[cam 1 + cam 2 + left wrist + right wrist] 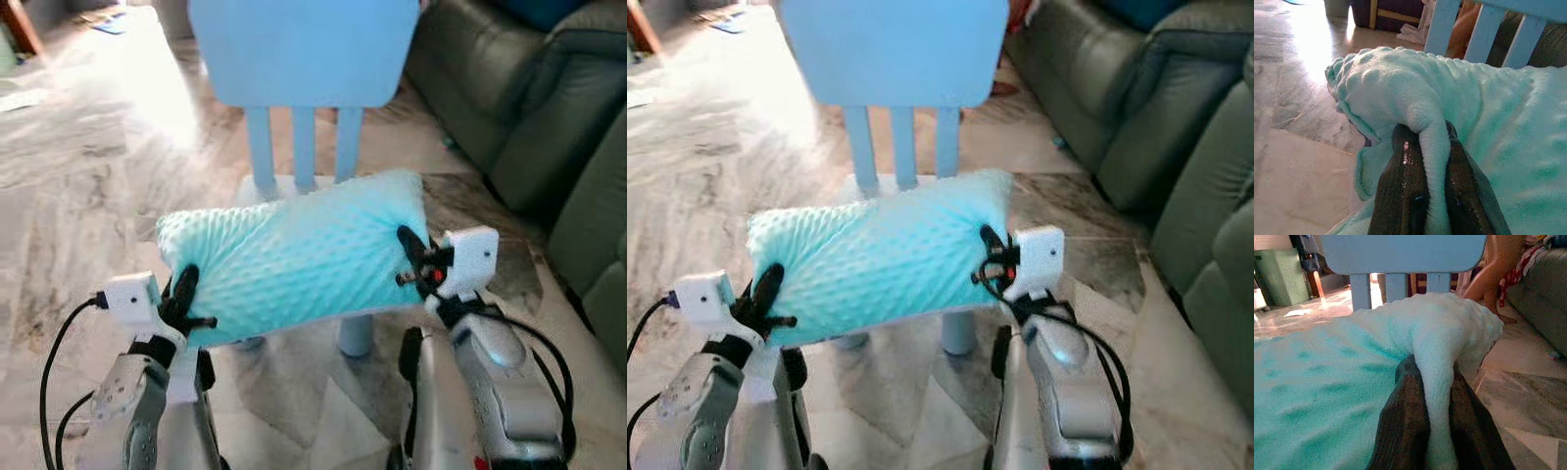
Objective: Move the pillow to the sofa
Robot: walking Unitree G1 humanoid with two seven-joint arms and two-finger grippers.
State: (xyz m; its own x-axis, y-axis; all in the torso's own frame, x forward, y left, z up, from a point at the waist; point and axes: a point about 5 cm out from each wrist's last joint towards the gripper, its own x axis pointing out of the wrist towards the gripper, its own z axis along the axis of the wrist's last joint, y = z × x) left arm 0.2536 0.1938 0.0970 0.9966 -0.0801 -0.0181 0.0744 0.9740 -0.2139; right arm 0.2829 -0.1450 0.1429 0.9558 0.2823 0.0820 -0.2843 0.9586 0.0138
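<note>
My left gripper [183, 294] pinches a fold of fabric at one end of the mint-green pillow [294, 255]; my right gripper [411, 250] clamps a fold at the other end. The pillow stretches between them, held up just above the seat of the light blue chair [304, 59]. Beyond my right gripper stands the dark green sofa [529, 108], across marble floor [78, 176].

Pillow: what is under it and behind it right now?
The pillow, pinched by the left gripper and right gripper, covers the blue chair's seat; whether they touch is unclear. One leg and marble floor show below, chair back behind.
</note>
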